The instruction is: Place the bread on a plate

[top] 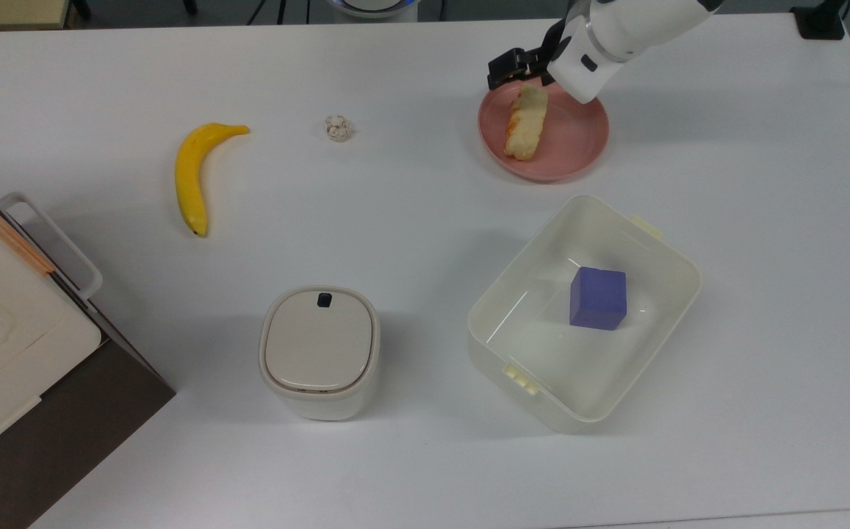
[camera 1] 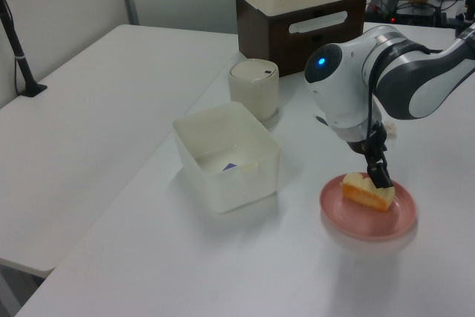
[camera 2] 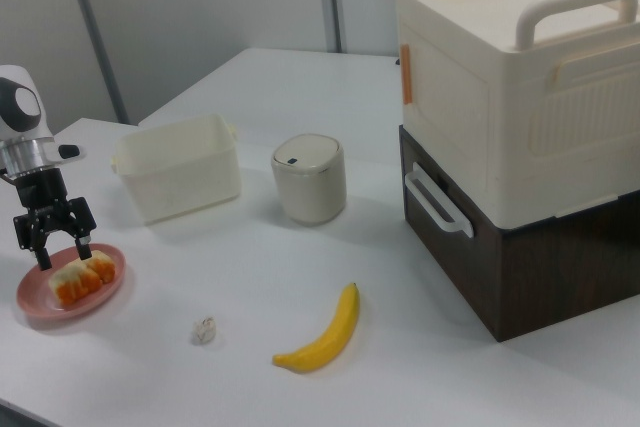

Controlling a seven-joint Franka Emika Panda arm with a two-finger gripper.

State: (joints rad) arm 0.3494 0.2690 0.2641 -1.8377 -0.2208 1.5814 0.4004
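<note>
My gripper point(camera 2: 58, 244) hangs spread and empty over the bread point(top: 526, 122) lying on the plate point(top: 575, 143), upper right in the top view, the cream tub point(top: 660, 264) just below.

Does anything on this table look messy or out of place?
One small oddity: a crumpled whitish scrap lies loose on the table between the banana and the pink plate. The bread sits neatly inside that plate.

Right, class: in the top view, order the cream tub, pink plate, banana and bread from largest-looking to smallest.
1. cream tub
2. pink plate
3. banana
4. bread, lying on the plate
</note>
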